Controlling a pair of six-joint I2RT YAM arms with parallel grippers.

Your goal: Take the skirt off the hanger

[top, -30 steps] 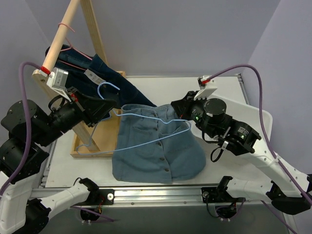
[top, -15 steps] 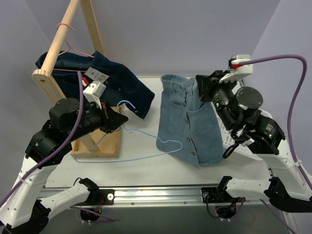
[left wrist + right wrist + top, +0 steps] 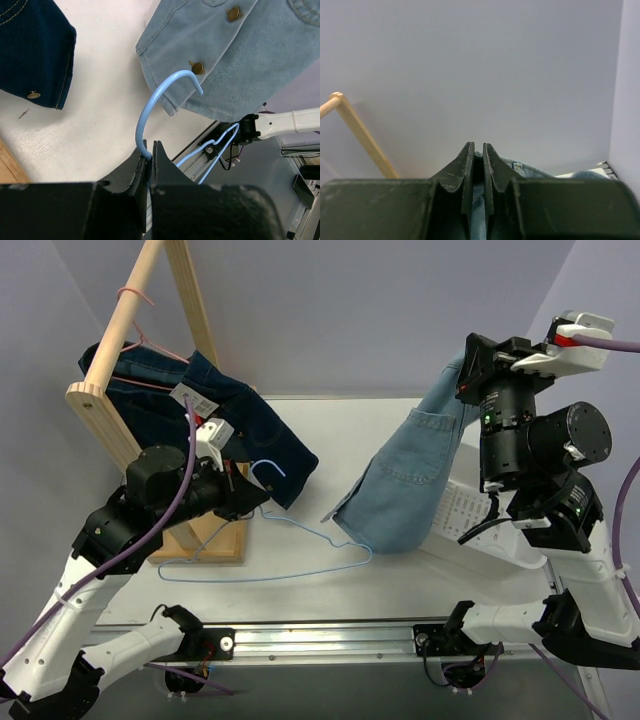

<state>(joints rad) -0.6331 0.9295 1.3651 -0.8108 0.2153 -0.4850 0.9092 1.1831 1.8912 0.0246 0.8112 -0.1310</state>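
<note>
The skirt (image 3: 410,490), clamped between the closed right gripper (image 3: 477,150) fingers, should lift away rightward while the left gripper (image 3: 151,150), pinching the hanger (image 3: 138,127), holds it low.

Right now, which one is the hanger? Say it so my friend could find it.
Find the wooden rack on the left, then look down at the white table. There the left end effector pinches the hanger by its hook. It is thin light-blue wire and bare, unlike the pink hanger up on the rack carrying dark denim.
</note>
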